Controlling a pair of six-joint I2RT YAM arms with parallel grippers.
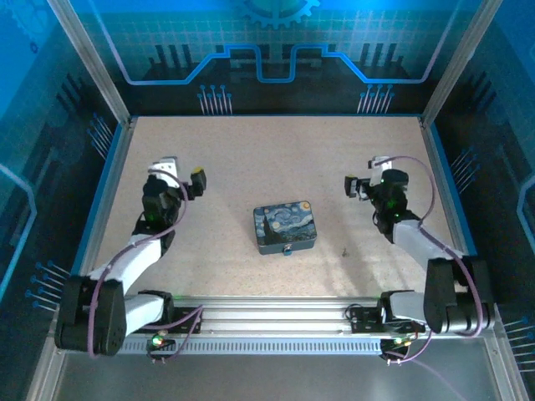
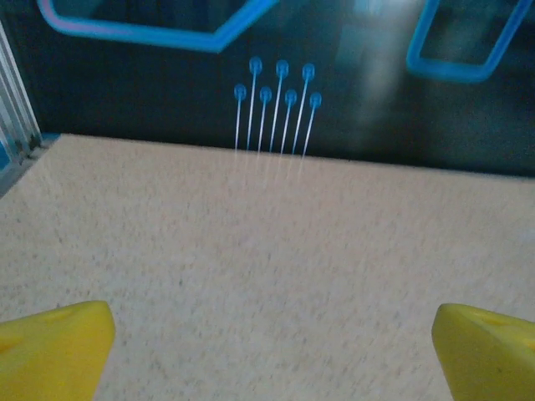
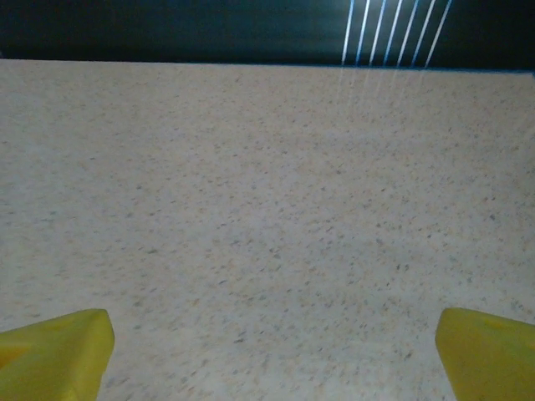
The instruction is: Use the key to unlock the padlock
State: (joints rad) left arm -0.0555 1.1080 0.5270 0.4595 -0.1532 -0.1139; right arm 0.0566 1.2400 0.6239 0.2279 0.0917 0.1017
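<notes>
Yellow-fingered left gripper [image 2: 272, 349] and right gripper [image 3: 269, 351] both gape wide, flanking the Starry Night tin [image 1: 284, 225], padlock [image 1: 287, 250] and key [image 1: 343, 249].

My top camera sits above and behind the arms. It looks down and forward from far enough out to take in the whole table [image 1: 251, 150] up to the back wall [image 1: 276, 50], with both arm bases along the bottom edge.

The left wrist camera sits over the table. It faces along the surface to a dark wall with blue pin marks [image 2: 276, 100], and the yellow fingertips [image 2: 50, 347] of the left gripper [image 2: 272, 359] frame its bottom corners.

The right wrist camera is tilted further down. The right gripper [image 3: 272, 355] frames it the same way.

All three views share the speckled tabletop and the wall's foot.
</notes>
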